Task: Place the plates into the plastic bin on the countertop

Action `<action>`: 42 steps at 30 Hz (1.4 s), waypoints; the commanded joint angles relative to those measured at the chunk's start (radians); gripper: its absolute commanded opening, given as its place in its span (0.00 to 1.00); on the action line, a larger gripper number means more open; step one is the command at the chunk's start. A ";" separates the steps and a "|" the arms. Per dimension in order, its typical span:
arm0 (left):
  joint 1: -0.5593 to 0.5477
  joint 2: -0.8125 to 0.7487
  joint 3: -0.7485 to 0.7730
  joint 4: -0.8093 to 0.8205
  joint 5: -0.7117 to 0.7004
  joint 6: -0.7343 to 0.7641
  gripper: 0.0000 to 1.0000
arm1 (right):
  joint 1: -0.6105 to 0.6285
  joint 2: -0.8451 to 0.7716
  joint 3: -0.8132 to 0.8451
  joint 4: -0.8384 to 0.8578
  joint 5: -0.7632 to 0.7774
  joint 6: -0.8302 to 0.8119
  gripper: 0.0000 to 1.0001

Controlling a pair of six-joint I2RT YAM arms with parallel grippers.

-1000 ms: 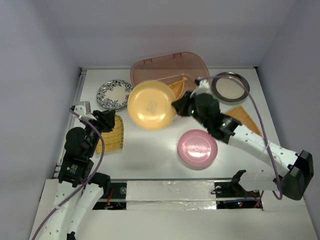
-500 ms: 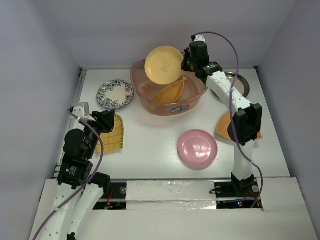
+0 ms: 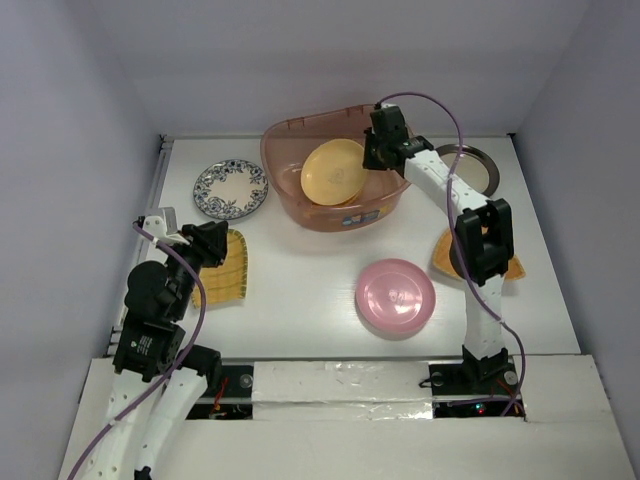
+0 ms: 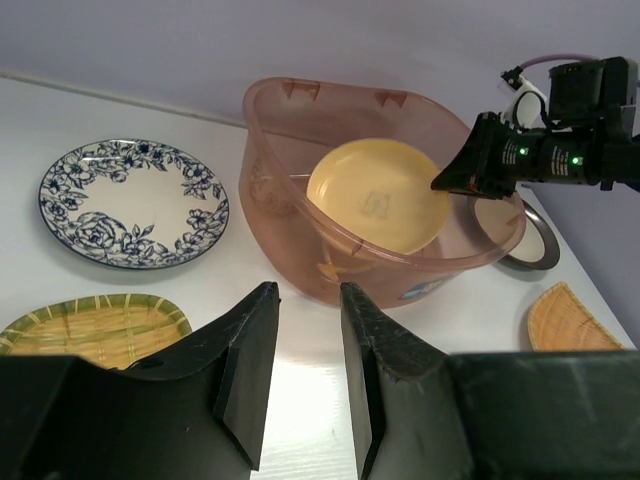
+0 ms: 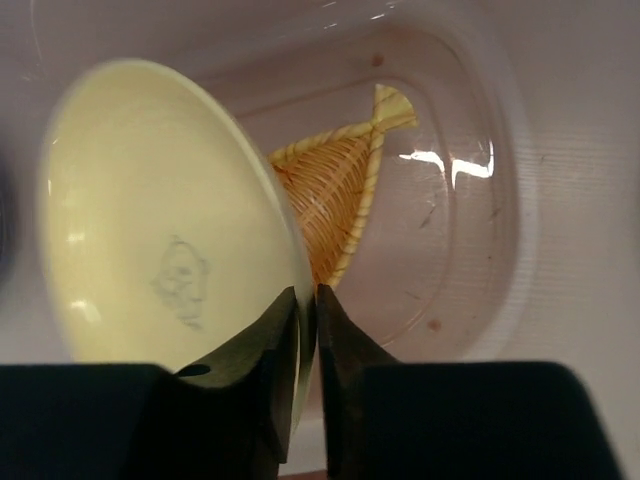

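The plastic bin (image 3: 285,200) stands at the back middle of the white countertop (image 3: 310,270). My right gripper (image 3: 372,160) is shut on the rim of the yellow round plate (image 3: 333,172) and holds it tilted inside the bin. In the right wrist view the plate (image 5: 150,220) sits between my fingers, above the orange leaf-shaped dish (image 5: 340,200) on the bin floor. My left gripper (image 3: 215,240) is open and empty, over the near left, beside the yellow woven square plate (image 3: 222,268).
The blue-white plate (image 3: 231,188) lies left of the bin. The pink plate (image 3: 395,296) lies front middle. The silver plate (image 3: 470,170) is right of the bin. The orange fan-shaped dish (image 3: 445,250) is partly behind my right arm. Walls surround the table.
My right gripper has carried the yellow plate from above the table's middle to the back and lowered it into the bin. The left arm has not moved.
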 commanded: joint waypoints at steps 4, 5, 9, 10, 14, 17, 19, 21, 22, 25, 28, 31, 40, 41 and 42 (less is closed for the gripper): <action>0.004 -0.019 0.017 0.022 -0.013 0.000 0.28 | 0.003 -0.047 -0.070 0.073 0.008 0.015 0.26; 0.004 -0.017 0.017 0.020 -0.013 0.000 0.28 | 0.003 -0.051 -0.076 0.073 0.012 0.017 0.26; 0.004 -0.017 0.017 0.022 -0.015 0.000 0.28 | 0.003 -0.125 -0.142 0.147 0.032 0.029 0.29; 0.004 -0.017 0.020 0.020 -0.016 0.000 0.28 | 0.003 -0.152 -0.168 0.173 0.026 0.035 0.31; 0.004 -0.017 0.020 0.020 -0.021 0.000 0.28 | 0.026 -0.309 -0.277 0.274 -0.004 0.049 0.37; 0.004 -0.017 0.020 0.019 -0.027 0.000 0.27 | 0.104 -0.444 -0.407 0.366 -0.012 0.062 0.10; 0.004 -0.017 0.023 0.019 -0.030 0.000 0.23 | 0.230 -0.513 -0.528 0.467 -0.024 0.095 0.00; 0.004 -0.019 0.024 0.019 -0.044 0.000 0.10 | 0.360 -0.524 -0.582 0.525 -0.020 0.133 0.00; 0.004 -0.017 0.026 0.017 -0.050 0.000 0.03 | 0.398 -0.510 -0.628 0.567 -0.018 0.180 0.00; 0.004 -0.020 0.026 0.007 -0.082 -0.007 0.00 | 0.541 -0.422 -0.655 0.639 -0.006 0.265 0.00; 0.004 -0.026 0.029 0.004 -0.096 -0.009 0.00 | 0.647 -0.328 -0.618 0.679 0.005 0.323 0.00; 0.013 -0.036 0.029 0.004 -0.105 -0.010 0.00 | 0.693 -0.213 -0.560 0.699 0.003 0.390 0.10; 0.013 -0.033 0.026 0.008 -0.081 -0.010 0.18 | 0.706 -0.041 -0.563 0.831 0.045 0.622 0.63; 0.013 -0.033 0.026 0.010 -0.077 -0.010 0.19 | 0.706 -0.024 -0.554 0.833 0.042 0.639 0.62; 0.013 -0.033 0.027 0.010 -0.079 -0.010 0.19 | 0.706 -0.010 -0.547 0.846 0.042 0.651 0.61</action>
